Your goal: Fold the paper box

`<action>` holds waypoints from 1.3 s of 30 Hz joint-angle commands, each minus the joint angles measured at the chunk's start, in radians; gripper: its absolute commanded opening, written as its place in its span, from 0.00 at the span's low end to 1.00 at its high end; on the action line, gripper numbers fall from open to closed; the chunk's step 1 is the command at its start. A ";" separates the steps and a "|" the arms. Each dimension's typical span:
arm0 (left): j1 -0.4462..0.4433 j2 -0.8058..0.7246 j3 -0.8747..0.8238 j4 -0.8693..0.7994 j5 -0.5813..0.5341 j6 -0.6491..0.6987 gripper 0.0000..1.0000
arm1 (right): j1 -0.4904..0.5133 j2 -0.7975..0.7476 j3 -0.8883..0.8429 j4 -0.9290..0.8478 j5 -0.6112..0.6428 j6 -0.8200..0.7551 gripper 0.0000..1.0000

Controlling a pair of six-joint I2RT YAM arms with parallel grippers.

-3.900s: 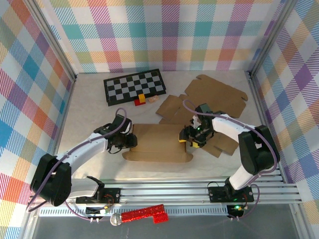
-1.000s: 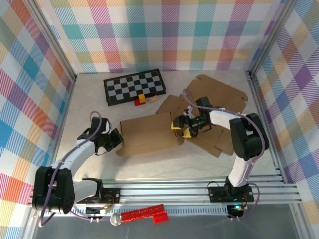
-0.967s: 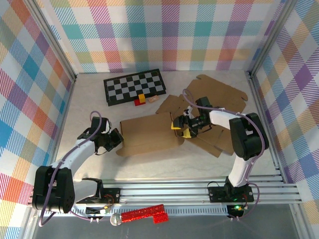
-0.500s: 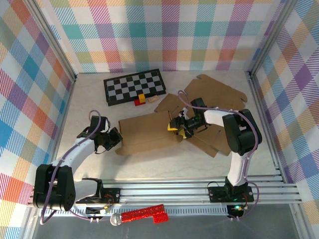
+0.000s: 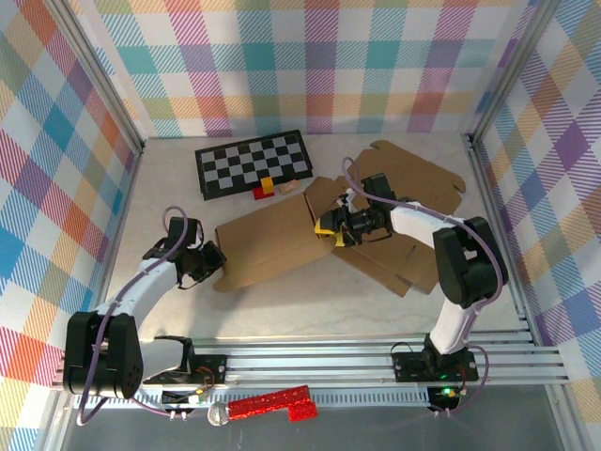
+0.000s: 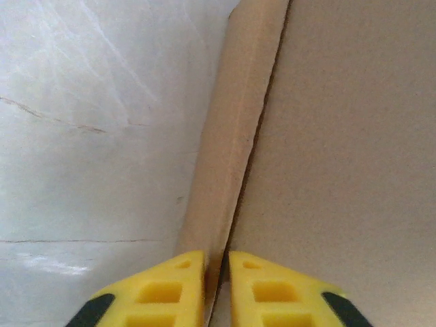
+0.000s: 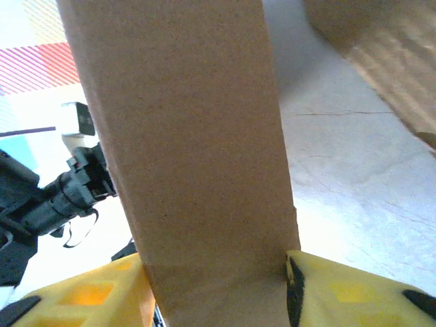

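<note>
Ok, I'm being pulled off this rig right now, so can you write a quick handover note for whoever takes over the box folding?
The left gripper has its jaws nearly together astride the left edge of the paper box; whether it pinches firmly I cannot tell.
The right gripper is half open around a panel at the box's right end.
The box lies mid-table between the two arms, mostly flat. The spare cardboard sheets lie back right and the checkerboard back left.
Done: both grippers are at the box's ends.
Left: raise the walls and tuck the flaps.
</note>
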 commanded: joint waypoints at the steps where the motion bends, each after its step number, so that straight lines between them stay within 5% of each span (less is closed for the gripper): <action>1: 0.003 -0.018 0.025 -0.236 -0.053 0.005 0.35 | 0.023 -0.015 0.006 0.024 -0.066 0.094 0.46; 8: -0.012 -0.017 0.113 -0.275 -0.023 0.036 0.46 | 0.023 0.001 0.027 0.003 -0.053 0.138 0.36; 19: -0.090 -0.130 0.291 -0.448 -0.207 0.102 0.54 | 0.026 0.006 0.031 -0.034 -0.026 0.142 0.33; 25: -0.365 -0.129 0.419 -0.475 -0.361 0.346 0.54 | 0.025 0.034 0.049 -0.068 -0.015 0.188 0.29; 29: -0.454 -0.058 0.448 -0.523 -0.398 0.383 0.54 | 0.025 0.025 0.066 -0.130 0.051 0.129 0.34; 34: -0.378 0.012 0.454 -0.614 -0.554 0.172 0.71 | 0.024 -0.015 0.005 -0.025 0.085 0.111 0.64; 39: -0.091 0.026 0.342 -0.460 -0.250 0.144 0.78 | 0.027 0.006 -0.026 0.059 0.060 0.140 0.83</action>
